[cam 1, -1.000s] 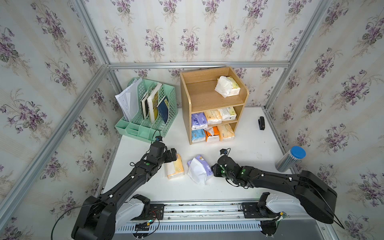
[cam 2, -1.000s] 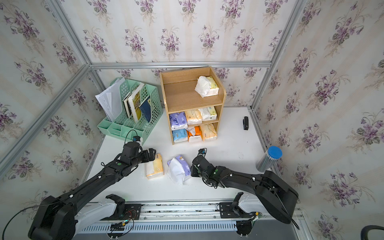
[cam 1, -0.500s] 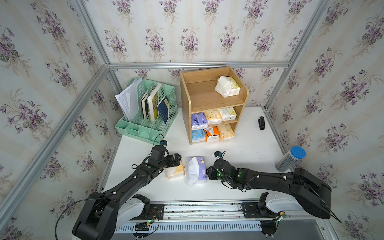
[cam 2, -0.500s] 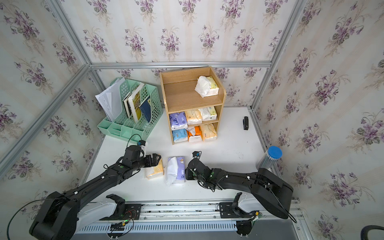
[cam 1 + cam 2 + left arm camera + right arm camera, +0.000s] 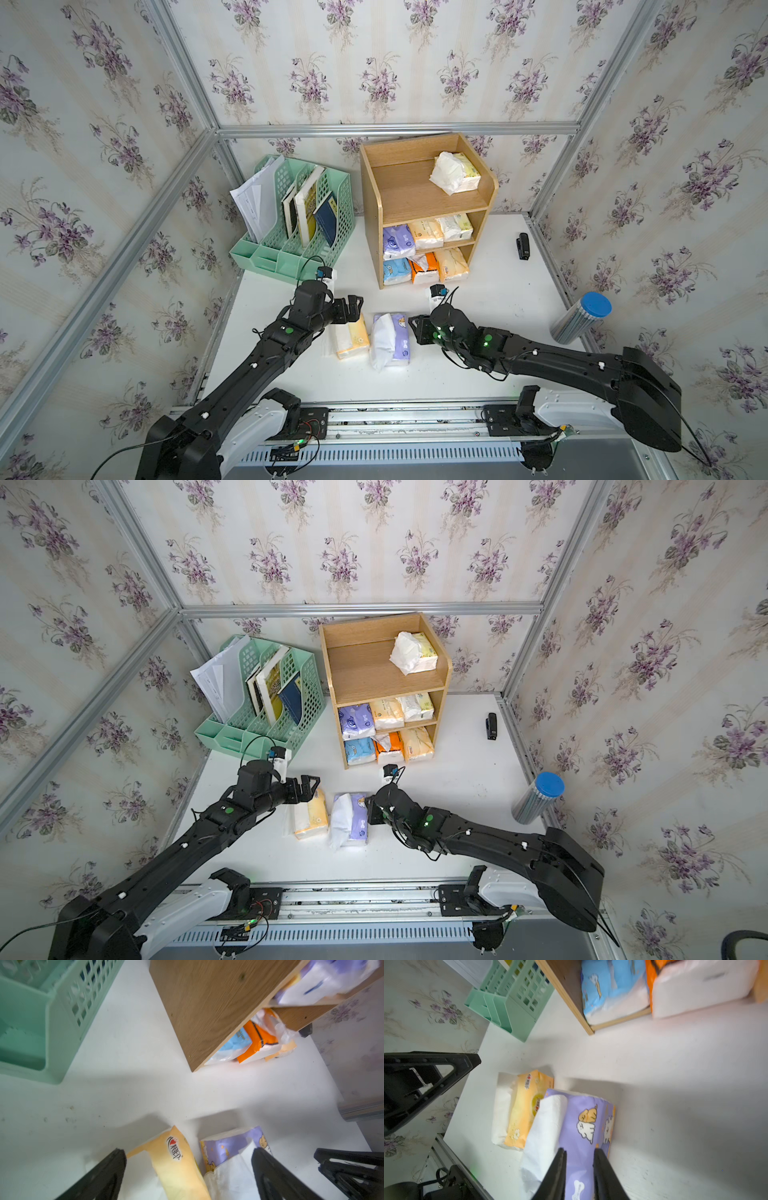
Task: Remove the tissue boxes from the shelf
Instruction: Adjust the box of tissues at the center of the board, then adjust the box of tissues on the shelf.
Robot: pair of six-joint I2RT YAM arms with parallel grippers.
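The wooden shelf (image 5: 411, 195) holds several tissue boxes: a pale one (image 5: 457, 172) on the top tier, three on the middle tier (image 5: 426, 235), three on the bottom tier (image 5: 424, 268). Two more lie side by side on the white table, a yellow pack (image 5: 351, 340) (image 5: 178, 1167) and a purple pack (image 5: 392, 338) (image 5: 583, 1122) with white tissue showing. My left gripper (image 5: 353, 309) (image 5: 189, 1152) hangs wide open over the yellow pack's far end. My right gripper (image 5: 415, 328) (image 5: 579, 1155) is at the purple pack's right end, its jaws part open and clear above the wrapper.
A mint-green file rack (image 5: 299, 232) with papers and books stands left of the shelf. A small black object (image 5: 523, 246) lies at the back right. A striped cylinder with a blue lid (image 5: 582, 318) stands at the table's right edge.
My right gripper has brought the purple pack leftward and laid it flat beside the yellow pack. The left gripper has shifted only slightly and stays open.
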